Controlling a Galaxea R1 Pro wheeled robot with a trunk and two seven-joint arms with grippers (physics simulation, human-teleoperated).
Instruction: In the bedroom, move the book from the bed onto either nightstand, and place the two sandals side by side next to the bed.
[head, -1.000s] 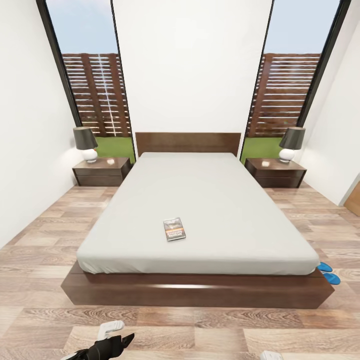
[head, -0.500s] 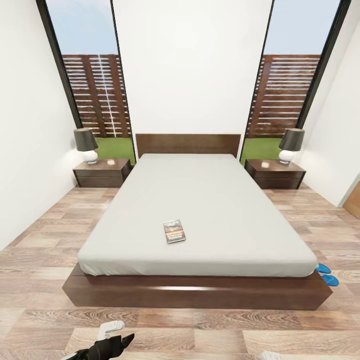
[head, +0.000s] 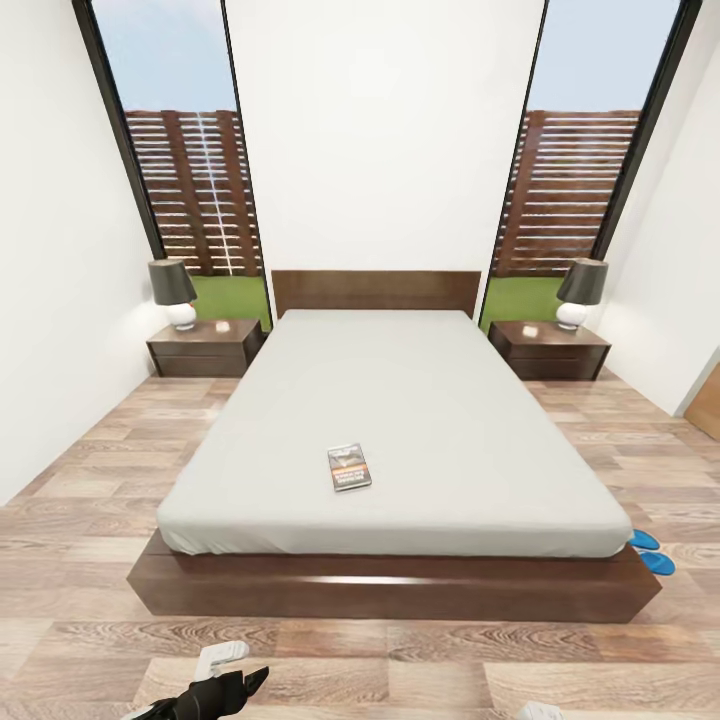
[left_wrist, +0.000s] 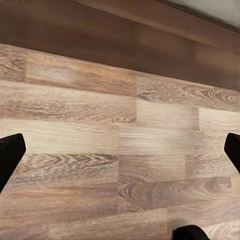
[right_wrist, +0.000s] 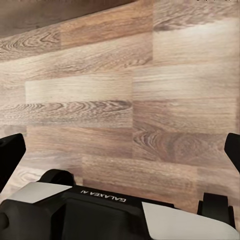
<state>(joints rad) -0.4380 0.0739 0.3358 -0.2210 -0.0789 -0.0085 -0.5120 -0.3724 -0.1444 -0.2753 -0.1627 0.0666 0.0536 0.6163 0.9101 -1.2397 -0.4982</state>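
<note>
Whole view has slid down a bit, so the body rose; nothing on the bed moved. L gripper (left_wrist: 120, 150) and R gripper (right_wrist: 120, 150) hang open over floor (head: 400, 660), empty. Book (head: 349, 467) lies near bed (head: 400, 400) foot, sandals (head: 651, 552) at its right corner. Approach step; next: reach book, carry to nightstand (head: 205, 347).

- Only clearly readable text: "GALAXEA AI", white letters on the black robot body (right_wrist: 100, 212) in the right wrist view. It shows upside down there, just above the wood floor (right_wrist: 125, 90).
- The book (head: 349, 467) lying on the bed (head: 400, 400), near the foot end, has orange and white lettering on its dark cover, but it's way too small to make out any words.
</note>
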